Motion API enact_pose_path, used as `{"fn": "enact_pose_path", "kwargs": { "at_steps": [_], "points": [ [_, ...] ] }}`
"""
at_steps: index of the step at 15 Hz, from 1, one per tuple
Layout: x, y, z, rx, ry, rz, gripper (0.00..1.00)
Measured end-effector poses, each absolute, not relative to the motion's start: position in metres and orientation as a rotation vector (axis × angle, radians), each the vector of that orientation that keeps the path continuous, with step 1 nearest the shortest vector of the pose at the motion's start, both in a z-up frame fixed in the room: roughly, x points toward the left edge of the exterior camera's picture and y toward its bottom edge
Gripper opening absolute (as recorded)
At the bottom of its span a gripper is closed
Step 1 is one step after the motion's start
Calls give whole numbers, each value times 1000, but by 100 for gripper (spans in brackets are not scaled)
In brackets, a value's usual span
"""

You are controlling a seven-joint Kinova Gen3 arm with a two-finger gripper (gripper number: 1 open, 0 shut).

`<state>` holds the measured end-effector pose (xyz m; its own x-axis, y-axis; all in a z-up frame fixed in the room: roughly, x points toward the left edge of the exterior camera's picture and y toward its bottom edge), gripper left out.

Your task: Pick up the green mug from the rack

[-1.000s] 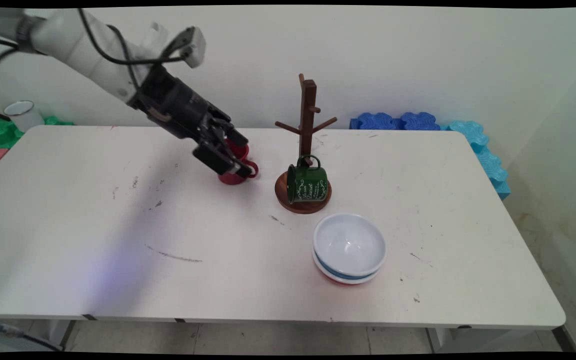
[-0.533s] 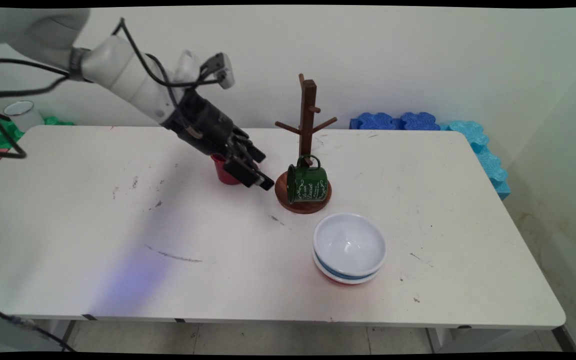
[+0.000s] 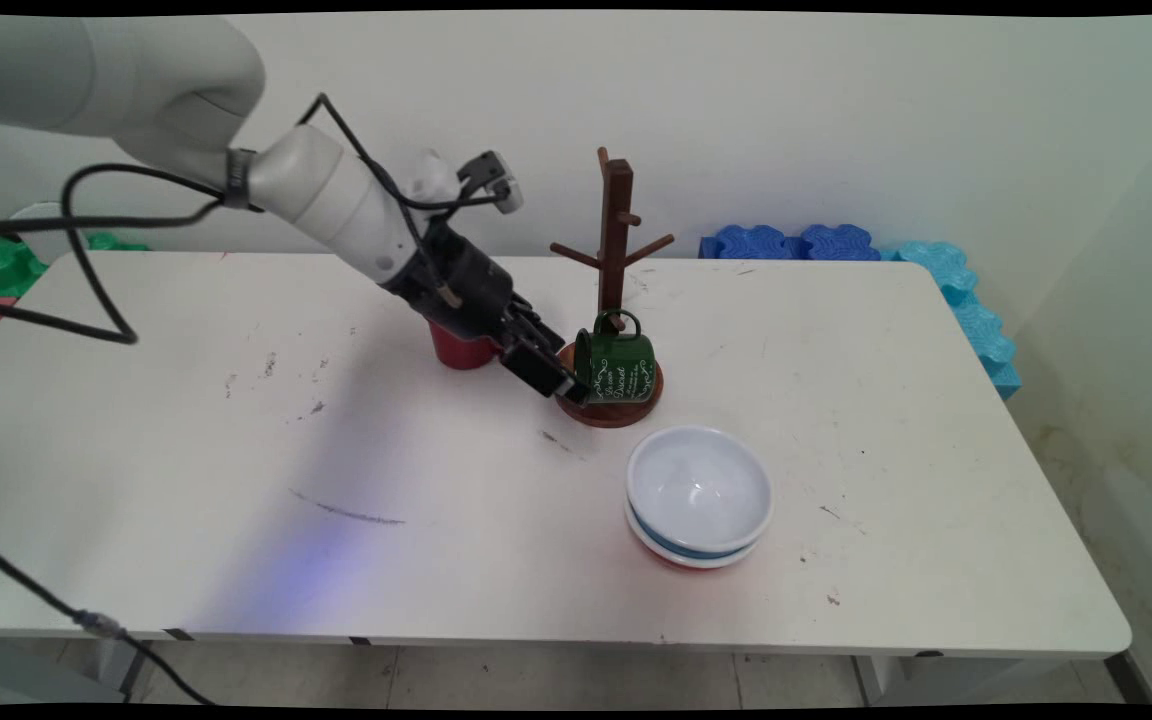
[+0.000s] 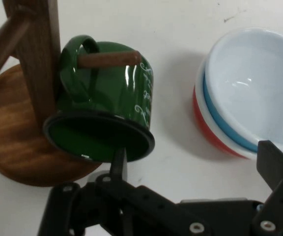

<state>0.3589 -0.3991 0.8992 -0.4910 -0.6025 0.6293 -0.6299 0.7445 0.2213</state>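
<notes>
From above the table, the black gripper (image 3: 556,380) is low down, right at the open mouth of the green mug (image 3: 618,365). The mug hangs by its handle on a low peg of the wooden mug tree (image 3: 616,230), just over the tree's round base (image 3: 608,412). A red cup (image 3: 460,351) stands behind the arm, on its left. A stack of bowls (image 3: 698,495) sits near the tree, toward the front of the table (image 3: 236,480). Blue foam blocks (image 3: 796,242) lie at the back edge. From the hand's own camera, the gripper (image 4: 195,157) is spread wide. One thin finger (image 4: 118,164) is right by the mug's black rim, and the other finger (image 4: 275,164) is out toward the bowls (image 4: 230,128). The green mug (image 4: 122,91) is tipped, and the peg (image 4: 109,59) goes through its handle. I think a push on the rim could slide the mug off the peg or rock the tree post (image 4: 36,54) on its base (image 4: 14,147). The far finger could bump the bowls if it swings wide. There is little room between the tree and the bowls, but lots of bare table to the left and front.
</notes>
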Motion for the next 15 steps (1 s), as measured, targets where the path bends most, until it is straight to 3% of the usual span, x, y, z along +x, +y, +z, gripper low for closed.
{"fn": "enact_pose_path", "kwargs": {
  "at_steps": [15],
  "points": [
    [328,-422,853,1109,-2108,-28,100]
  ]
}}
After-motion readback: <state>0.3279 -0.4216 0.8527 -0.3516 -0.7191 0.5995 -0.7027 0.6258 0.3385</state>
